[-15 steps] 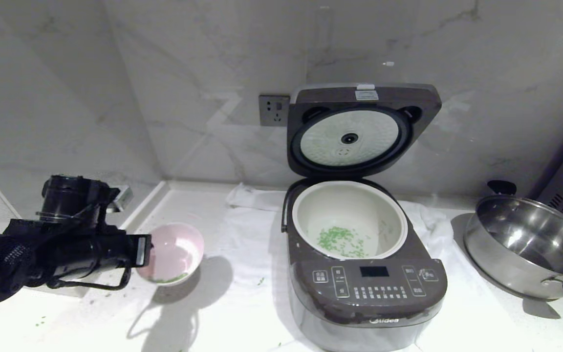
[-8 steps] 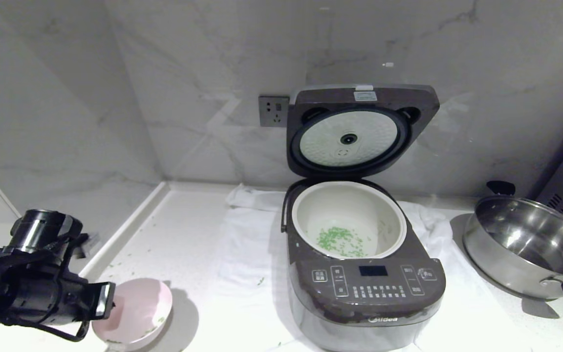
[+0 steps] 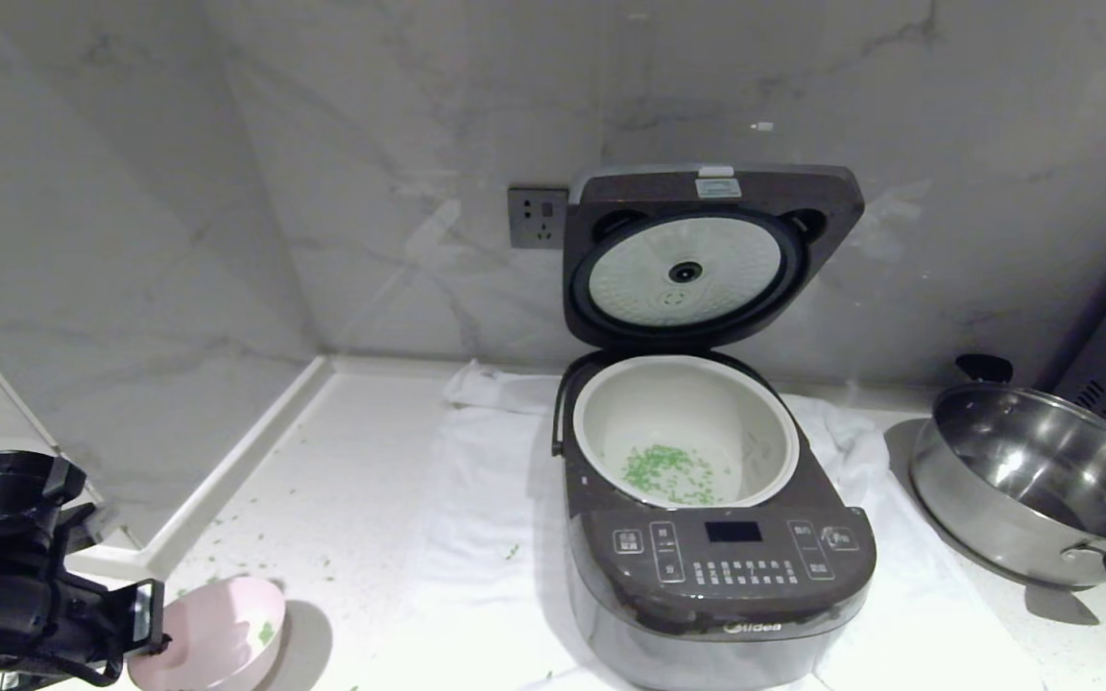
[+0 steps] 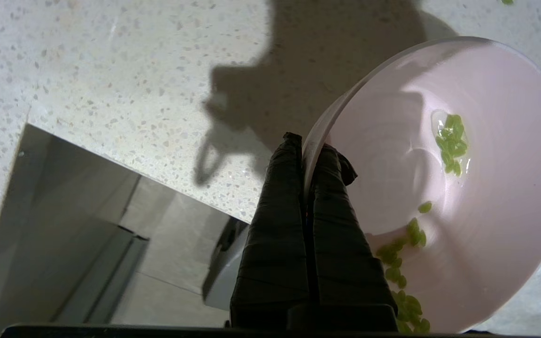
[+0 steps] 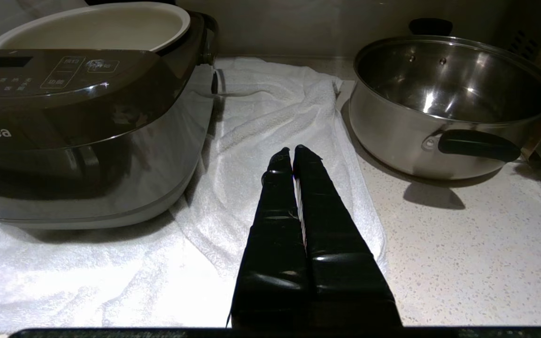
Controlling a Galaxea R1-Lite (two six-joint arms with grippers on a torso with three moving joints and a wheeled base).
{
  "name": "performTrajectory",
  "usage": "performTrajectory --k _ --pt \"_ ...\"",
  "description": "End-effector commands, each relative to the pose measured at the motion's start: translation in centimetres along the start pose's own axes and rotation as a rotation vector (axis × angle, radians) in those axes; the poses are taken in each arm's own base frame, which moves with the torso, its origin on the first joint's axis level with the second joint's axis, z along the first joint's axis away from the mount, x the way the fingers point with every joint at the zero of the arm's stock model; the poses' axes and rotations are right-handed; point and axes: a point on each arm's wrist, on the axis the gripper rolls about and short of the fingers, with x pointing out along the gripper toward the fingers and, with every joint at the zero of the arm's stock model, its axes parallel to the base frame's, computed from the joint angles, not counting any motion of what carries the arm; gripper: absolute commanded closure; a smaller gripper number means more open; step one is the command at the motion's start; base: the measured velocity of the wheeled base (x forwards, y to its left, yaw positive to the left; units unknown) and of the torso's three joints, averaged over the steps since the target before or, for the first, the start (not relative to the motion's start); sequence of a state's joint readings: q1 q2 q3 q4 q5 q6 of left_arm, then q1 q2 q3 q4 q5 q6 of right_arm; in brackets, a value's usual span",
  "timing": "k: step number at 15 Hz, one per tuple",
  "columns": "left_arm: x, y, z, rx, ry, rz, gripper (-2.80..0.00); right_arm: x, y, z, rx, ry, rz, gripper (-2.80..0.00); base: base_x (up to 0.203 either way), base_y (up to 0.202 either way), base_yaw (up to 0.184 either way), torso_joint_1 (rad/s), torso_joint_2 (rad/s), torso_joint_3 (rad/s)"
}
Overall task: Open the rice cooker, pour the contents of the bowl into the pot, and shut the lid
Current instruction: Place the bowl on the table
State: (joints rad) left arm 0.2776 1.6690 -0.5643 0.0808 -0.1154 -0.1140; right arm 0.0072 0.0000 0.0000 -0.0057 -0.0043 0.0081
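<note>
carrying the pale pink bowl [image 3: 212, 641] down toward the lower left corner of the head view, the left gripper [image 3: 145, 624] pinches its rim between pressed-together fingers [image 4: 277, 220], one inside the wall and one outside. a second ago the bowl hung higher and nearer the middle left of the frame; now it sits low by the frame's bottom edge, close above the speckled counter [image 3: 361, 537], so the arm has swung it away from the rice cooker [image 3: 721, 537] and lowered it. a few green pieces [image 4: 450, 143] cling wet to the bowl's inside, but most of the contents [image 3: 670, 475] already lie in the white inner pot [image 3: 687, 432] at centre frame. stray green bits dot the counter near the bowl. the lid [image 3: 711, 254] stands upright and open against the marble wall. that suggests pouring is done and setting the bowl down is the step in hand; closing the lid remains. the right gripper [image 5: 294, 155], fingers pressed together and holding nothing, hovers over the white towel [image 5: 275, 108] between cooker and steel pot [image 5: 449, 103].
</note>
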Motion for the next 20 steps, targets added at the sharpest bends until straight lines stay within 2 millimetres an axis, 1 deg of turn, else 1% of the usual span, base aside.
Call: performTrajectory --k 1,3,5,8,10,12,19,20 --pt "0.5 1.9 0.1 -0.084 0.023 0.009 0.00 0.0 0.0 0.0 0.000 0.001 0.000 0.00 0.000 0.000 0.000 0.000 0.00 0.000" --pt "0.9 2.6 -0.3 -0.110 0.048 0.019 0.00 0.0 0.0 0.0 0.000 0.001 0.000 0.00 0.000 0.000 0.000 0.000 0.00 0.000" --pt "1.8 3.0 -0.4 -0.122 0.068 0.026 0.00 0.0 0.0 0.0 0.000 0.001 0.000 0.00 0.000 0.000 0.000 0.000 0.00 0.000" --pt "4.7 3.9 -0.6 -0.132 0.048 0.059 0.00 0.0 0.0 0.0 0.000 0.001 0.000 0.00 0.000 0.000 0.000 0.000 0.00 0.000" --pt "6.0 4.6 -0.4 -0.142 -0.043 0.071 0.00 0.0 0.0 0.0 0.000 0.001 0.000 0.00 0.000 0.000 0.000 0.000 0.00 0.000" --pt "6.6 5.1 -0.7 -0.156 -0.084 0.074 0.00 0.0 0.0 -0.1 0.000 0.001 0.000 0.00 0.000 0.000 0.000 0.000 0.00 0.000" --pt "6.5 5.0 -0.6 -0.155 -0.092 0.070 0.00 0.0 0.0 0.0 0.000 0.001 0.000 0.00 0.000 0.000 0.000 0.000 0.00 0.000" --pt "6.3 5.0 -0.4 -0.153 -0.103 0.070 -2.80 0.0 0.0 -0.1 0.000 0.003 0.000 0.00 0.000 0.000 0.000 0.000 0.00 0.000"
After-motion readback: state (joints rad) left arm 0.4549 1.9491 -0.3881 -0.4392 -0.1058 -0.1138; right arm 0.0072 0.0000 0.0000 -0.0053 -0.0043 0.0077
